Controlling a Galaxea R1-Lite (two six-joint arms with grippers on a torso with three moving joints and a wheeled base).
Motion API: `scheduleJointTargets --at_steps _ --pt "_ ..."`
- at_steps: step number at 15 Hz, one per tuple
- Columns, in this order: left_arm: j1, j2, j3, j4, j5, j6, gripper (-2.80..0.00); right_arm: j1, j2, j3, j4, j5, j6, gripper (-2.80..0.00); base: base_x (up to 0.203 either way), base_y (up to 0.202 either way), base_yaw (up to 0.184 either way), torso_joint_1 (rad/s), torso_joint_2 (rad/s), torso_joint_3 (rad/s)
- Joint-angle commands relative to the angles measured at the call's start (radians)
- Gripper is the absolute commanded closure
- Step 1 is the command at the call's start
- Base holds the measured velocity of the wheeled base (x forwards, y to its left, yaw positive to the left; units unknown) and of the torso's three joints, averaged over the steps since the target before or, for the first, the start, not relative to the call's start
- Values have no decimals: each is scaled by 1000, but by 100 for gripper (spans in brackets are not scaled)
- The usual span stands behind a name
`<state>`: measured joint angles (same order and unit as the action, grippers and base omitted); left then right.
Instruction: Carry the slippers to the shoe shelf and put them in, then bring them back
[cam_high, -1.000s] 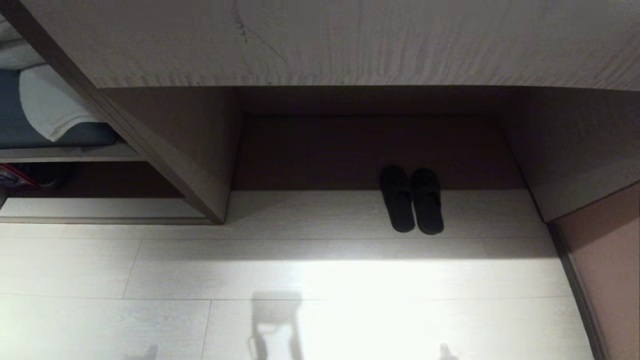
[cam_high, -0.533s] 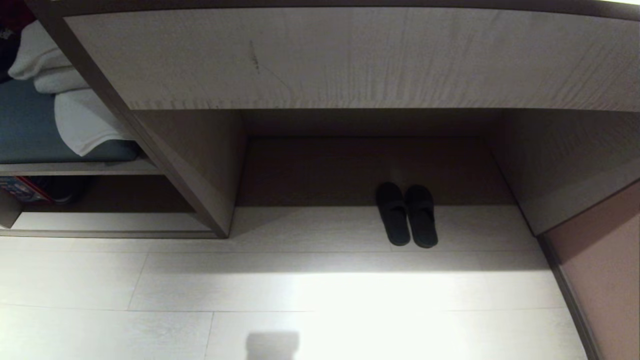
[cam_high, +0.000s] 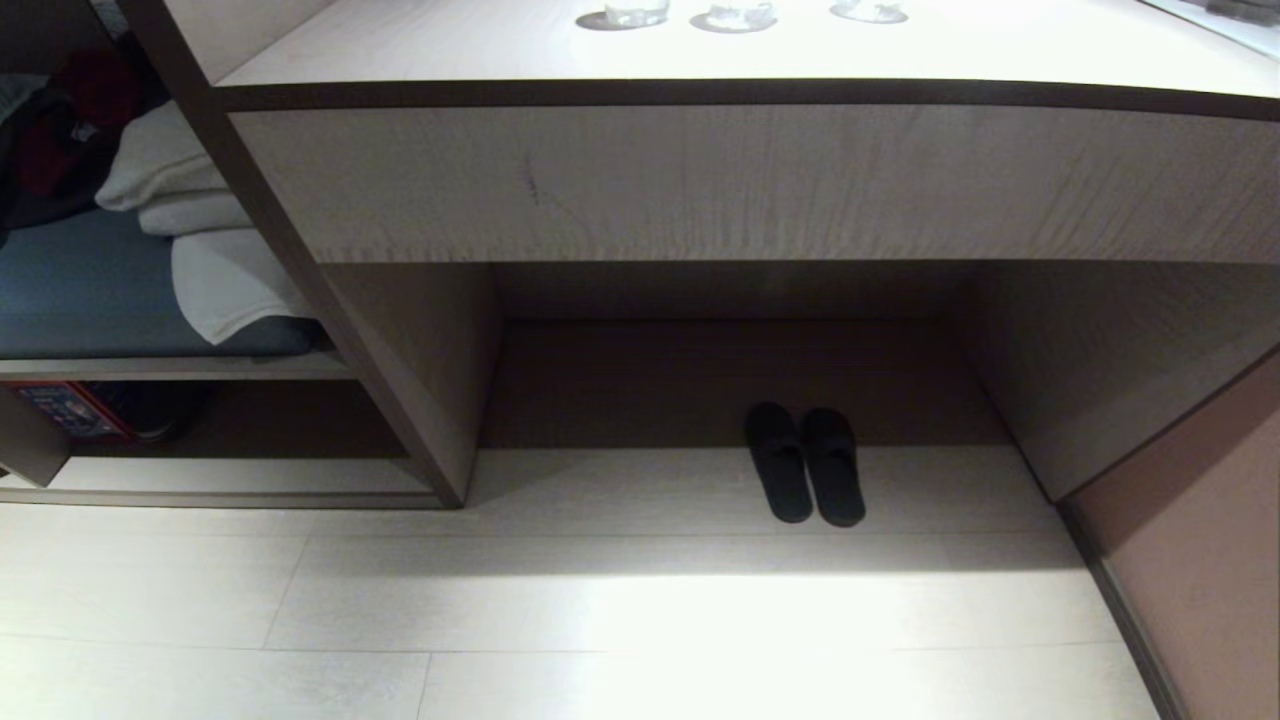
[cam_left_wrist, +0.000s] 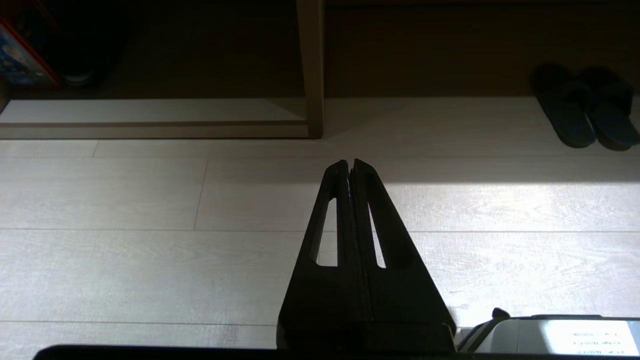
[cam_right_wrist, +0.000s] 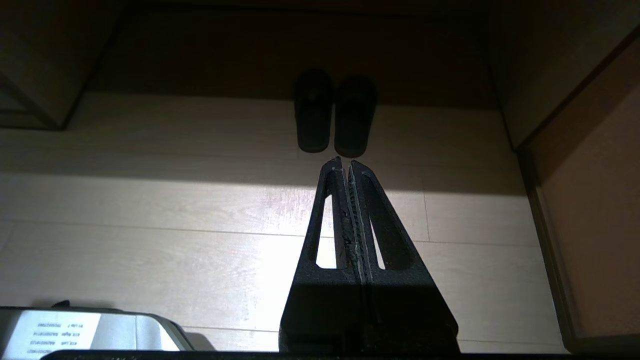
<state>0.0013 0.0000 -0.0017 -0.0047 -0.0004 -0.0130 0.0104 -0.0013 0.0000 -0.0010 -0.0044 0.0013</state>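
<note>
**A:** What was nearest the robot?

**B:** Bare pale plank floor (cam_high: 620, 610). Neither arm showed in the head view. In the wrist views the left gripper (cam_left_wrist: 349, 162) and the right gripper (cam_right_wrist: 345, 161) each hung above that floor with the jaws pressed together, holding nothing.

**A:** And the slippers?

**B:** Farther on. The slippers (cam_high: 805, 463) lay side by side, touching, toes in under the desk recess (cam_high: 740, 380) and heels out on the lit floor. The right gripper was lined up with them; the left one was well off to their side.

**A:** Where was the shoe shelf?

**B:** To the robot's left, past the upright panel (cam_high: 400, 400): the low shoe shelf (cam_high: 220, 480), with a dark shoe (cam_high: 150, 415) and a red-and-blue box (cam_high: 70, 410) at its back. Folded white towels (cam_high: 210, 260) sat on the level above, and clear objects (cam_high: 735, 14) on the desktop (cam_high: 900, 50) farthest off.

**A:** How should the pickup go?

**B:** My judgement: the jaws need to part first, then come in low from the heel side and pinch both inner edges together so the pair lifts as one. The desk front overhangs, so the approach should stay shallow.

**A:** Any writing?

**B:** A mirrored white label on the robot's body, and print on the box; neither could be read.
</note>
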Motion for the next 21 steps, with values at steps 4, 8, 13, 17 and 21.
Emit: scheduleJointTargets --at_steps 4,8,13,17,21 --pt "0 2 0 0 0 -1 0 0 1 0 -1 0 0 0 0 0 0 3 2 204" --pt "0 2 0 0 0 -1 0 0 1 0 -1 0 -1 0 0 0 0 1 2 200" --pt "0 2 0 0 0 -1 0 0 1 0 -1 0 -1 0 0 0 0 2 2 201" --pt "0 2 0 0 0 -1 0 0 1 0 -1 0 0 0 0 0 0 2 4 202" --pt "0 2 0 -1 0 -1 0 0 1 0 -1 0 0 0 0 0 0 4 3 201"
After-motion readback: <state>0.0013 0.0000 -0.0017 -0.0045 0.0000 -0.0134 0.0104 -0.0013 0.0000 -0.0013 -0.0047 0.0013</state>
